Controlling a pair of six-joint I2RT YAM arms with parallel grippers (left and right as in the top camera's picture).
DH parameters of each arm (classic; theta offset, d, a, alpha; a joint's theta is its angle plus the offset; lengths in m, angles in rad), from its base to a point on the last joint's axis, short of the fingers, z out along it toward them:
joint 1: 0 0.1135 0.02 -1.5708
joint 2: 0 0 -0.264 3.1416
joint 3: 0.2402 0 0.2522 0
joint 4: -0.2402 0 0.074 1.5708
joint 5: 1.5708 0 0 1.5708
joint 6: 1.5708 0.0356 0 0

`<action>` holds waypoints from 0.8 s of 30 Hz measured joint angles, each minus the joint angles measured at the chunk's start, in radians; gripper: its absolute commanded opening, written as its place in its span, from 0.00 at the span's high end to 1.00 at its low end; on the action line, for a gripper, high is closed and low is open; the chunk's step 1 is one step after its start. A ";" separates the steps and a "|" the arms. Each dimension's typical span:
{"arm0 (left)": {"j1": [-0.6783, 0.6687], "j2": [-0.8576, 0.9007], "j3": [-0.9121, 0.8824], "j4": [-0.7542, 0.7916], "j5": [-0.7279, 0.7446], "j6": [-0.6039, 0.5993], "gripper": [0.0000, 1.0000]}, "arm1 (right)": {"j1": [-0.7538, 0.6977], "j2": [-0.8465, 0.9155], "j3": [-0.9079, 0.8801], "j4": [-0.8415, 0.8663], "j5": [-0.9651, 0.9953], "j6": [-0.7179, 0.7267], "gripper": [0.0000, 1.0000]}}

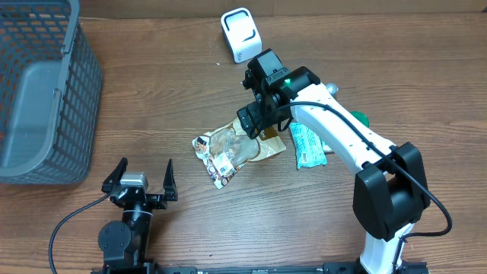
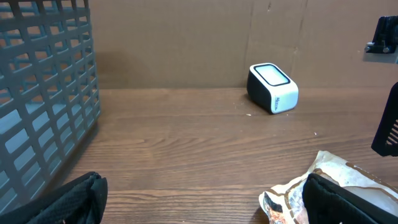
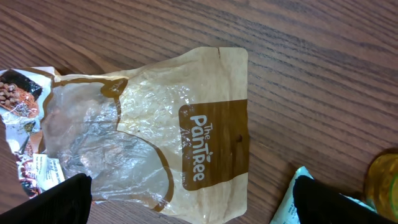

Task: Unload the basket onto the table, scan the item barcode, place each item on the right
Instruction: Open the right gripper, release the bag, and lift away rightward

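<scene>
**Pouch point(image 1: 228, 146) flat on worktop point(image 1: 152, 91), 2 hands wide apart**

Pouch: brown and clear, printed "The PanTree", lies flat near worktop centre. Crumpled printed end points toward left arm.
Right hand point(image 3: 194, 202): above pouch, fingers spread wide, nothing gripped. Wrist view shows pouch point(image 3: 149, 137) between the 2 dark fingertips point(image 3: 59, 200). No contact.
Left hand point(image 1: 144, 173): raised at near edge, fingers spread, empty, apart from pouch.
Scanner point(image 1: 240, 34): white box at far edge, well apart from pouch.
Teal packet point(image 1: 307, 144): just beside pouch, on right arm's side.
Basket point(image 1: 46, 91): grey, at far left.
</scene>
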 measured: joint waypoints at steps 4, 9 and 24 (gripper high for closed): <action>0.000 0.000 0.000 0.000 0.000 0.000 0.00 | -0.004 0.000 0.000 0.000 0.010 0.000 0.00; 0.000 0.000 0.000 0.000 0.000 0.000 0.00 | -0.038 -0.045 -0.005 0.016 0.005 0.000 0.00; 0.000 0.000 0.000 0.000 0.000 0.000 0.01 | -0.106 -0.299 -0.006 0.017 -0.004 0.000 0.00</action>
